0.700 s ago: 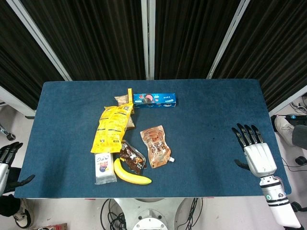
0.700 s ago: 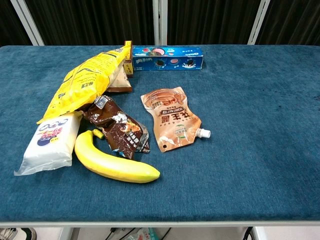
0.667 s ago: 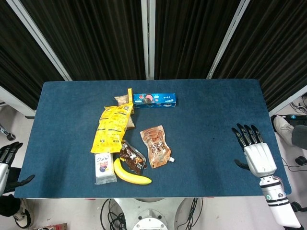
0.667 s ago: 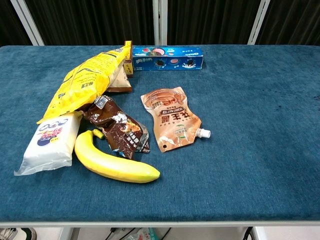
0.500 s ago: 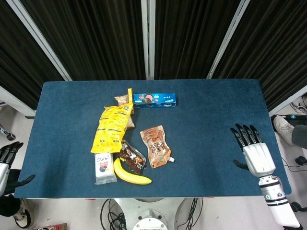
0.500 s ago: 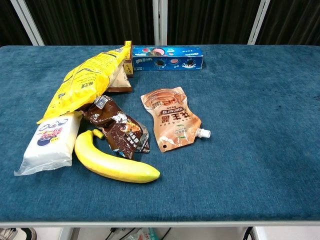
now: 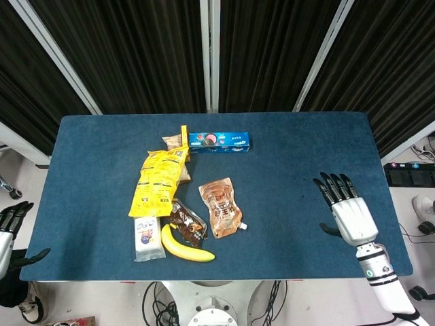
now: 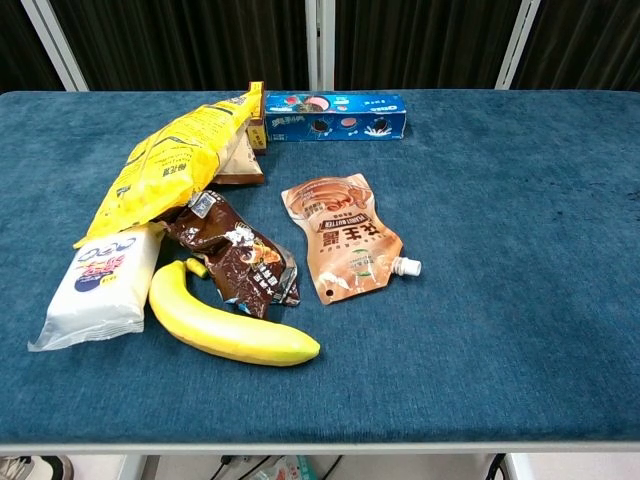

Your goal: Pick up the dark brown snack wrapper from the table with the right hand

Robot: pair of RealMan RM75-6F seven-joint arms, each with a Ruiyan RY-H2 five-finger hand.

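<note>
The dark brown snack wrapper (image 7: 187,223) (image 8: 236,255) lies crumpled on the blue table, between a yellow bag and a banana. My right hand (image 7: 345,210) hovers over the table's right side, fingers spread and empty, far right of the wrapper. My left hand (image 7: 9,227) sits off the table's left front corner, fingers apart, holding nothing. Neither hand shows in the chest view.
A banana (image 7: 185,248) (image 8: 228,324) lies just in front of the wrapper. A yellow snack bag (image 7: 158,180), a white tissue pack (image 7: 147,238), a light brown spouted pouch (image 7: 220,206) and a blue cookie box (image 7: 219,142) lie around it. The blue table (image 7: 292,170) ends close to the right hand.
My right hand has shifted left and slightly forward over the table, toward the objects. The left hand and the objects have not moved.
</note>
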